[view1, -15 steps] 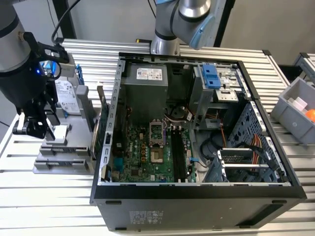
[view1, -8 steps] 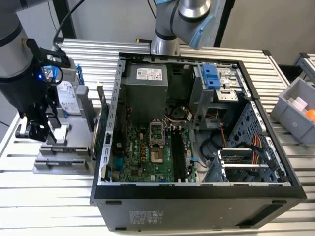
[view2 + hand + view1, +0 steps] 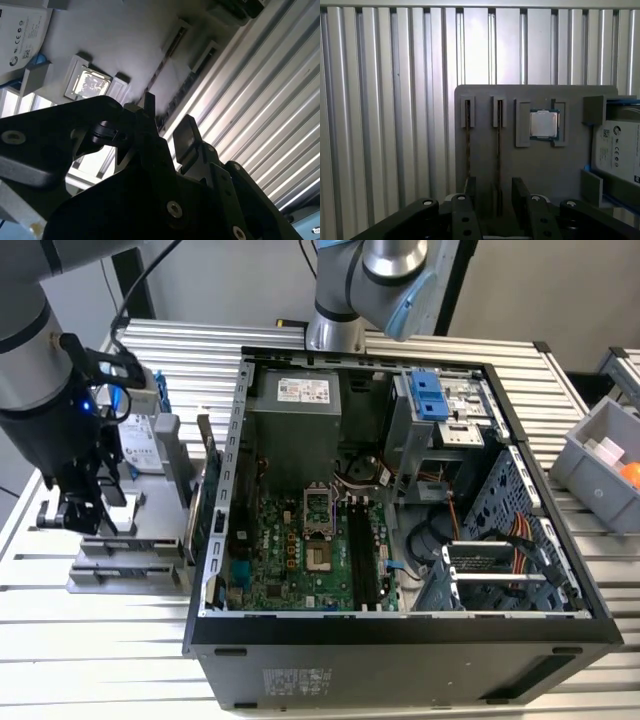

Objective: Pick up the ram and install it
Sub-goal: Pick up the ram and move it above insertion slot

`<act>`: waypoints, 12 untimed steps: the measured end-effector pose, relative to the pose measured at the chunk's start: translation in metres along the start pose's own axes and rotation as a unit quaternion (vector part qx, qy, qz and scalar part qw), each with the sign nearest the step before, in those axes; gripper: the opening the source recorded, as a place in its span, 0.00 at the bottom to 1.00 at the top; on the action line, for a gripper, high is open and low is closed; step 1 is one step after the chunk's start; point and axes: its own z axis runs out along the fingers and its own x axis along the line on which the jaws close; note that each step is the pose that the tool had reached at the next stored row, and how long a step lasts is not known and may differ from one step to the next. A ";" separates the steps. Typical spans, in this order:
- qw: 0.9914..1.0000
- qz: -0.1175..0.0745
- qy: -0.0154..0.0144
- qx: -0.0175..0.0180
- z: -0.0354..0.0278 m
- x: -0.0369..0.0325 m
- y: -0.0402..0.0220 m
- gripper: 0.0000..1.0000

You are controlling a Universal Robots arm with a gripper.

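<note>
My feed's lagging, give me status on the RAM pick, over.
Gripper open, bracketing one RAM stick in the fixture tray. Not clamped. Second stick alongside, nothing blocking.

The fingers (image 3: 521, 195) cover the near ends of the two ram sticks (image 3: 499, 145) in the first wrist view. The hard drive (image 3: 615, 150) is cut off at the picture's edge. In the exterior view, the arm (image 3: 45, 430) hides much of the gray holder (image 3: 120, 575). An orange thing (image 3: 630, 475) in the bin (image 3: 590, 455) is cut off too, and I cannot tell what it is.
</note>
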 end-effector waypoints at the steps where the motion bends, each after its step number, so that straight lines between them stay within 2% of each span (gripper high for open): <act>1: 1.000 0.000 0.000 0.000 0.0013 0.0002 0.0000 1.00; 12: 1.000 0.000 0.000 0.000 0.0157 0.0024 0.0001 1.00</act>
